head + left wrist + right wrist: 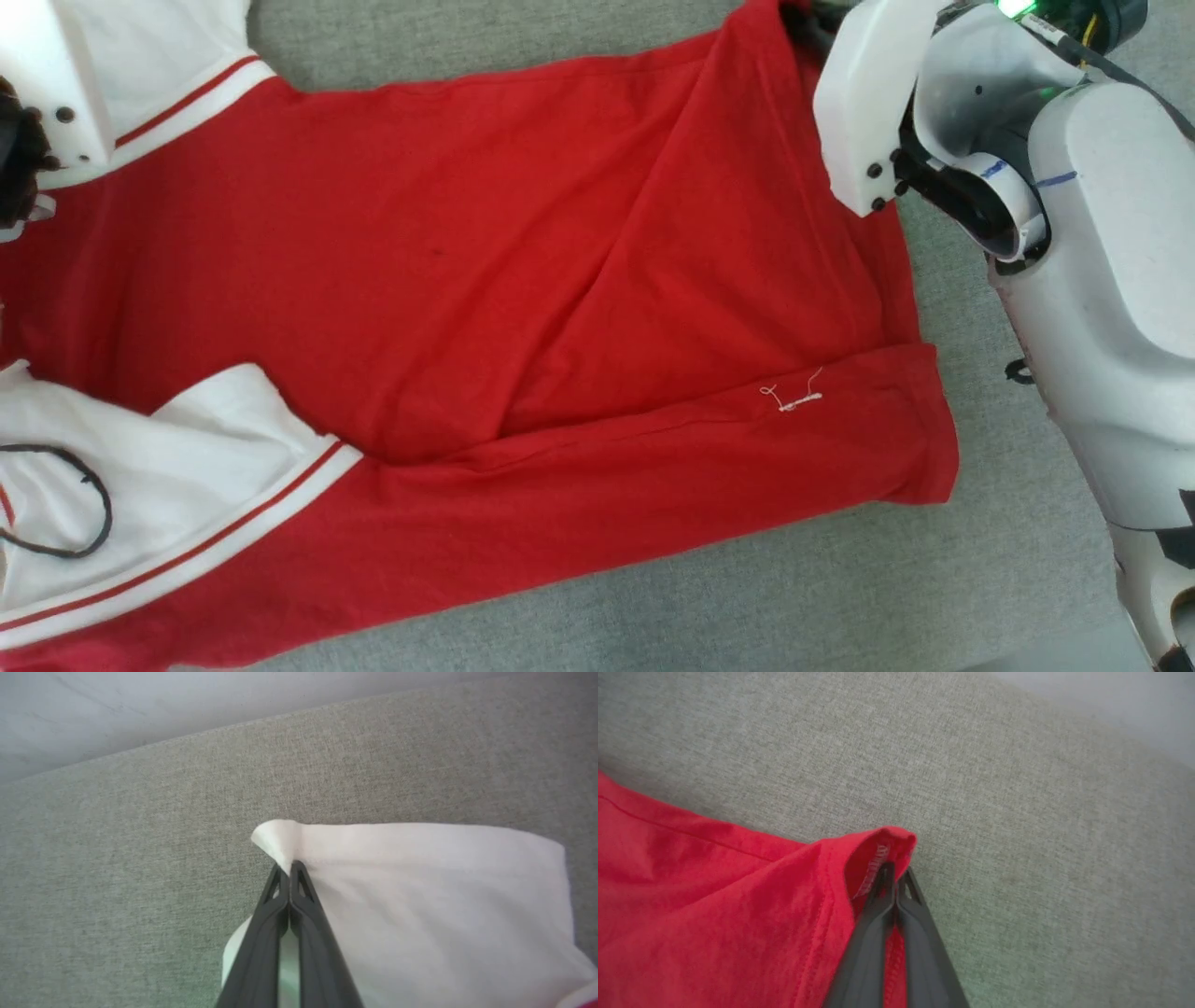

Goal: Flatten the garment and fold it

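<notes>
Red jersey-style shirt with white striped-trim sleeves (420, 261) is laid out on grey cloth-covered counter (747, 579), creased diagonally. Left fingers (271, 933) are pinched shut on white sleeve corner (275, 835); right fingers (917, 938) are closed on red hem corner (896, 835). Fabric is judged light and limp, and is best taken at corners and seams.

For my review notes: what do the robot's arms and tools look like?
The left arm and right arm wear white shells; the right shows black joints, blue pen marks and a green light. The left tool and right tool each have two dark fingers with triangular cut-outs near the tips.
</notes>
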Controlling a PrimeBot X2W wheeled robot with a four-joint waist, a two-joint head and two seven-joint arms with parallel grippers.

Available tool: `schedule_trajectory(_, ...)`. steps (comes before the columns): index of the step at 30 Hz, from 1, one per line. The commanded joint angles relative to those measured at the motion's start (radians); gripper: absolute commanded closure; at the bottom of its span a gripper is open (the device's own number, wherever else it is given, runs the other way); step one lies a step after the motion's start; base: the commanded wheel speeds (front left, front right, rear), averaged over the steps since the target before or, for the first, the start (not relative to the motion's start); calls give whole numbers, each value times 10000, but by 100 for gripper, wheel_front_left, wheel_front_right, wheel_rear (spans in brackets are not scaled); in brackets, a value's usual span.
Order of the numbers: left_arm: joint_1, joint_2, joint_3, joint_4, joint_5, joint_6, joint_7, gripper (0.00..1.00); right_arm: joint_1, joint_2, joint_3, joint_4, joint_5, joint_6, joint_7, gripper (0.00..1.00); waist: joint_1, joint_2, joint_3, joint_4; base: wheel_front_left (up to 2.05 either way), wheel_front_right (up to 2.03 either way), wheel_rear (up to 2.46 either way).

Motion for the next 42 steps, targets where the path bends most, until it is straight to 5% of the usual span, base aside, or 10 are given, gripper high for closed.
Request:
schedule_trajectory(1, 122, -74, -11, 141, -45, -97, -305, 100, 109, -47, 30, 35, 83, -11, -118, 100, -1, 0, -145, 33, 0, 0, 0)
schedule_trajectory(14, 2990, -327, 1308, -1075, -631, 11, -4476, 100, 2260, -398, -20, -915, 411, -11, -3304, 100, -1, 0, -1973, 248, 0, 0, 0)
schedule_trajectory(23, 6100, -807, 2050, -2575, -1052, 406, -5856, 100, 3630, -617, -100, -477, 266, -11, -4644, 100, -1, 0, -3251, 735, 0, 0, 0)
schedule_trajectory(32, 8972, -1757, 1949, -3063, -1524, 824, -6139, 100, 4896, -1134, -81, -173, 324, -11, -4131, 100, -1, 0, -4116, 1181, 0, 0, 0)
schedule_trajectory(42, 10159, -2605, 1263, -1669, -2091, 281, -6722, 100, 5883, -1926, 465, 83, 912, -11, -1454, 100, -1, 0, -4314, 1644, 0, 0, 0)
